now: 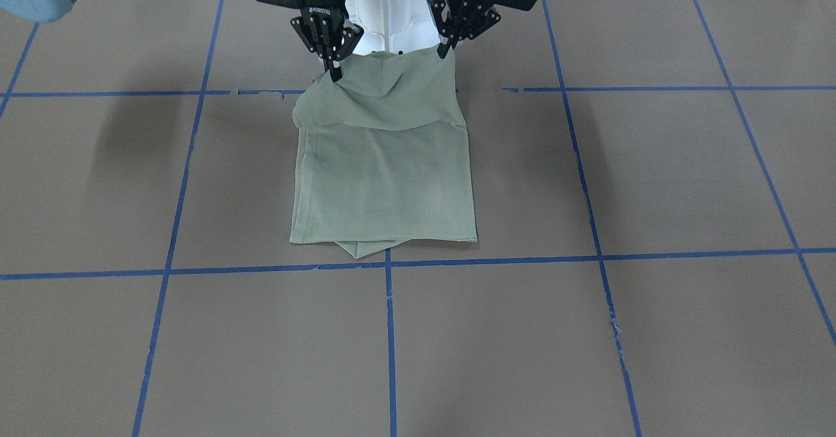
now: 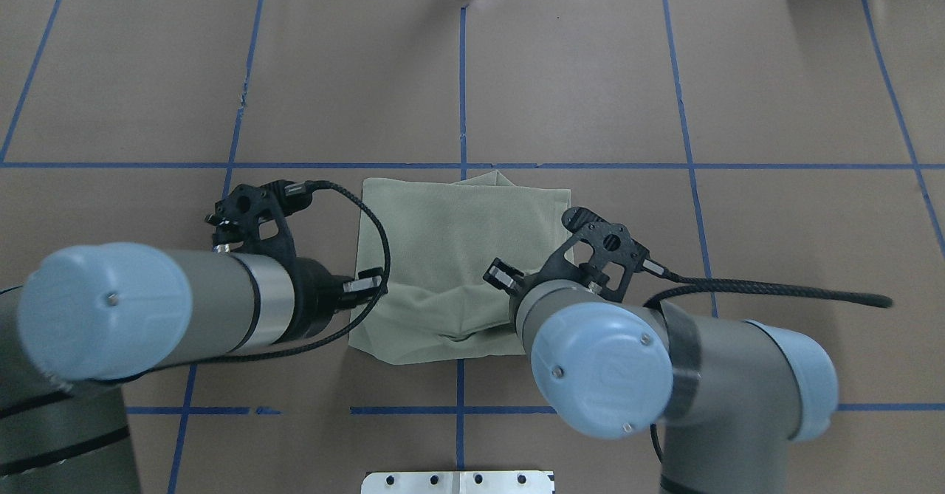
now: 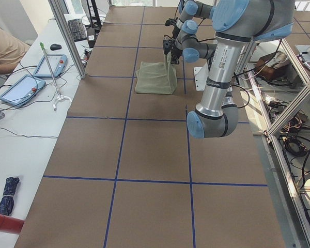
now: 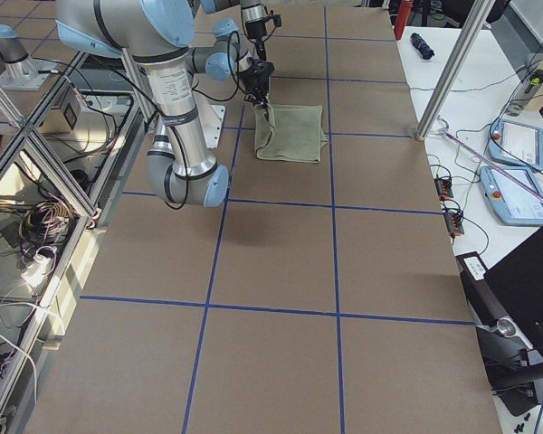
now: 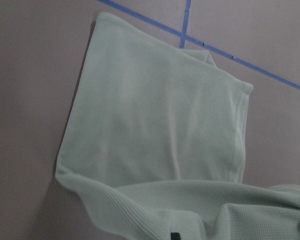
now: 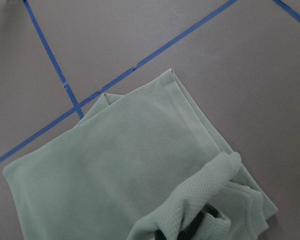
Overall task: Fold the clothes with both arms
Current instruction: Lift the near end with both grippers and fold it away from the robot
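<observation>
From across the table, the shirt [image 1: 385, 176] looks already narrowed to a rectangle, its upper corners pinched and lifted by the left gripper [image 1: 447, 50] and right gripper [image 1: 335, 71], with the final fold-over not yet made.

Robotics lab. Large table [image 3: 150, 150] papered brown, gridded in blue tape [image 3: 125, 118]. Left arm [image 3: 221, 67] and right arm [image 4: 175, 99] mounted at its long edge. Tangled cables [image 4: 38, 217] lie beyond that edge. Aluminium post [image 3: 67, 36] at the opposite edge. White side bench [image 3: 20, 129] alongside carries teach pendants [image 3: 21, 89], keyboard [image 3: 78, 28] and mouse [image 3: 55, 47]. A person [image 3: 2, 47] is at its far corner.
</observation>
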Available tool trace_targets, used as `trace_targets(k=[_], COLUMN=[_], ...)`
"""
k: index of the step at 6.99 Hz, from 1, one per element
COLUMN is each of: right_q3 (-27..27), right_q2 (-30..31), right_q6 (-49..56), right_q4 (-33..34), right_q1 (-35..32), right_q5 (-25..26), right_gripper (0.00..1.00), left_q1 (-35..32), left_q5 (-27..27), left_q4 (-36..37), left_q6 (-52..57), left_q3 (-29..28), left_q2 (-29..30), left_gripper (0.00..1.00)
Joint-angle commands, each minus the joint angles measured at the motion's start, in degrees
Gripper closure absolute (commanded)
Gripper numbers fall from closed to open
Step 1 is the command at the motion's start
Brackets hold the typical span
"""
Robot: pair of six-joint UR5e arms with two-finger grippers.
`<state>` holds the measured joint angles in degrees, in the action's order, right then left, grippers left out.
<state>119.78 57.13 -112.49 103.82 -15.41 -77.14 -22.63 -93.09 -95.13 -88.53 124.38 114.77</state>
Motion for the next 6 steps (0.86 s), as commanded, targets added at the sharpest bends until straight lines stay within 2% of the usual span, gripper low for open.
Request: trace_targets(k=[1,4,6], right_q3=[-12.42,-21.83,-25.19], right_q2=[-0.88,-6.4,-7.3], right_q6=[4.54,5.7,6.14], right_q4=[-10.45,-10.92,-12.32], right_q1=[-5.41,-7.7,-8.41], right_q5=[-1.79,-3.02,-3.02], right_gripper=[1.0,1.0,1.0], left_q1=[-5.92,-8.65,-8.75], left_q5=[0.11,0.28,1.16], left_q4=[-10.36,-13.06,-16.11], left_q6=[5.37,5.83,8.26], left_q3=[-14.63,-25.3,-29.7], left_q2=[1.25,6.24,7.31], left_gripper=[1.0,1.0,1.0])
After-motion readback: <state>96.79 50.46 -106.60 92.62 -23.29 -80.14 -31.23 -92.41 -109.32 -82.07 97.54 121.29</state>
